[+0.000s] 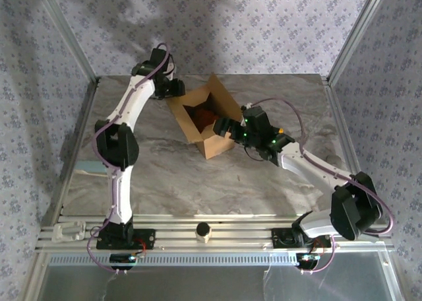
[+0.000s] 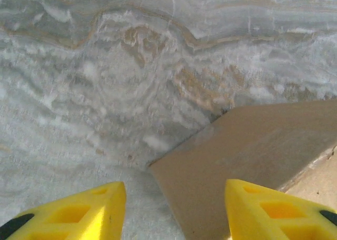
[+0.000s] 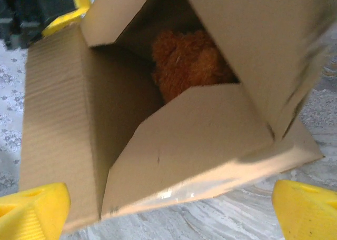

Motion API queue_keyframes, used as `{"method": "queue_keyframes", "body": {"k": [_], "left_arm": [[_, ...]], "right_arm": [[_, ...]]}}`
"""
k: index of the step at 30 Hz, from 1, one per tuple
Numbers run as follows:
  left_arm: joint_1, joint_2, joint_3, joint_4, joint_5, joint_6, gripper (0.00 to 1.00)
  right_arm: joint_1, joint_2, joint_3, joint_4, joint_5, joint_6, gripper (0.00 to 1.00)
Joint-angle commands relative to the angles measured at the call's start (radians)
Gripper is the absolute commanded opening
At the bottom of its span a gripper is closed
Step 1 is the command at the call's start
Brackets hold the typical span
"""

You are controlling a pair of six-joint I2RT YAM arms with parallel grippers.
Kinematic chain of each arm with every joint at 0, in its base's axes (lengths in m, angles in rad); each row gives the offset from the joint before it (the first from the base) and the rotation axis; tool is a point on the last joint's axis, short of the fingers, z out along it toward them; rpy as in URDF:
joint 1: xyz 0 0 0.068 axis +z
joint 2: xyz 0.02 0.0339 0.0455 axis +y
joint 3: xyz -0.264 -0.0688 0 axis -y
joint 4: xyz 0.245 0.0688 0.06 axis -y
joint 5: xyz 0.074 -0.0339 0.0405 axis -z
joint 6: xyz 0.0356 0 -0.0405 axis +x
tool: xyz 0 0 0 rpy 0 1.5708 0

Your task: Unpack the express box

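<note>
Box [image 1: 206, 119] sits open toward the far edge of the tabletop [image 1: 165, 175], midway along. Right tool [image 3: 171, 198] is spread wide before the opening and holds nothing. Left tool [image 2: 176, 198] is spread over a flap, not pinching it.

Risk: my reach snags the inward-folded flap and shoves the unheld box.

The right wrist view shows an orange plush toy [image 3: 189, 61] inside. Overhead it is just a dim patch.

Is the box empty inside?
No, a fuzzy orange-brown plush toy sits down inside the open express box, showing between its flaps.
</note>
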Motion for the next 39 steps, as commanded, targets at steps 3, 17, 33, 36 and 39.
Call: {"method": "queue_keyframes", "body": {"k": [3, 17, 33, 36, 39], "left_arm": [[-0.014, -0.189, -0.245, 0.066, 0.012, -0.041, 0.52], [-0.126, -0.617, -0.762, 0.143, -0.021, -0.201, 0.52], [-0.228, -0.735, -0.825, 0.028, -0.154, -0.232, 0.53], [-0.228, -0.710, -0.802, 0.024, -0.158, -0.221, 0.53], [-0.227, -0.687, -0.802, 0.029, -0.160, -0.224, 0.53]], "right_arm": [[-0.029, 0.022, 0.027, 0.018, -0.020, -0.008, 1.00], [-0.108, 0.144, 0.184, -0.093, -0.158, -0.155, 1.00], [-0.069, 0.233, 0.425, -0.383, 0.032, -0.392, 0.98], [-0.040, 0.225, 0.445, -0.448, 0.133, -0.404, 0.99], [-0.004, 0.235, 0.463, -0.498, 0.201, -0.425, 1.00]]}}
